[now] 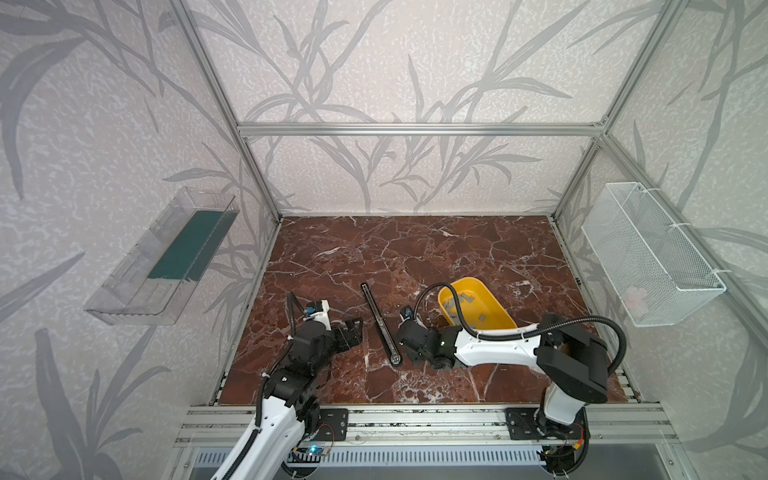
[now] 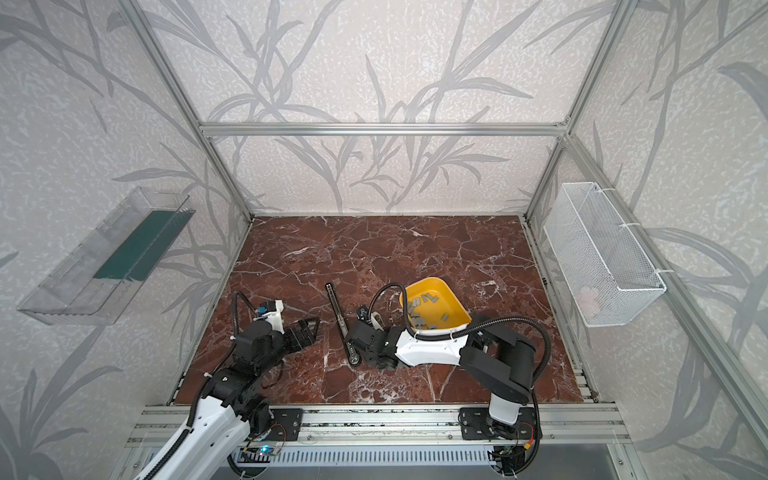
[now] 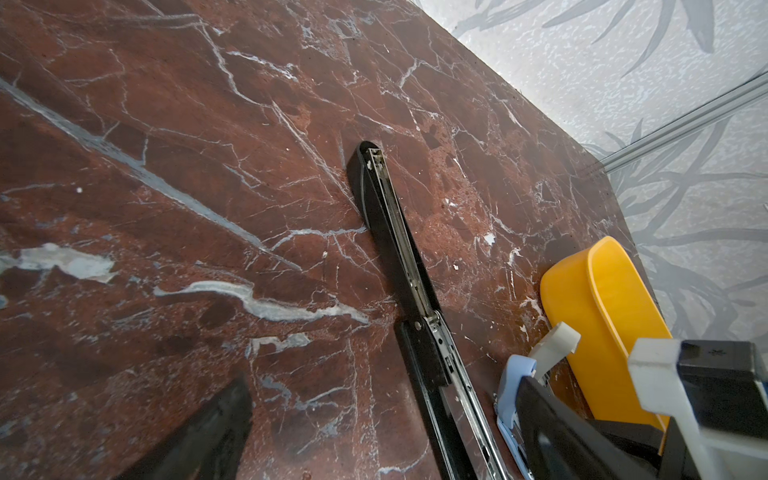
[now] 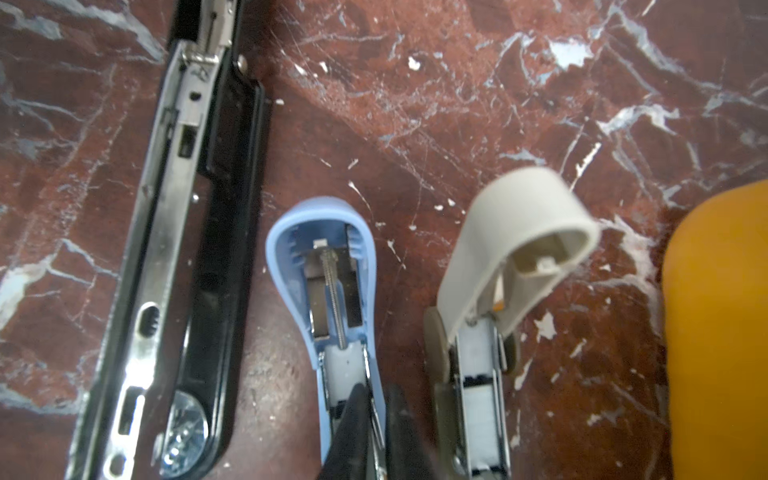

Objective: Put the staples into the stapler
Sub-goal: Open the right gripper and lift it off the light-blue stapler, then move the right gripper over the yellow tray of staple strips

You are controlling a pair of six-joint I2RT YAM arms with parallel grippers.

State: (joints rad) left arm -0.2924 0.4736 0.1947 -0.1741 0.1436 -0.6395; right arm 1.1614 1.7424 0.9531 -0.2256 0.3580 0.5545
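Red marble tabletop (image 1: 415, 257): we log left gripper (image 1: 353, 332) spread wide, empty; right gripper (image 4: 374, 399) clenched at opened blue stapler (image 4: 291, 282), frame centre. Stapler's long axis runs up-frame; staples (image 2: 428, 298) scattered in yellow tray (image 2: 453, 299), centre-right.

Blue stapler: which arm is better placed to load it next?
Right. The right claw is shut at the open magazine of the blue stapler, beside the yellow tray of staples; the left claw is open beyond the black stapler.

Red-brown marble table (image 1: 415, 257), bearing a long black stapler (image 1: 380, 322) opened flat, a small blue stapler (image 4: 328, 291) beside it, a blurred grey stapler (image 4: 498, 249), seemingly lid-up, then a yellow bin (image 1: 490, 297).
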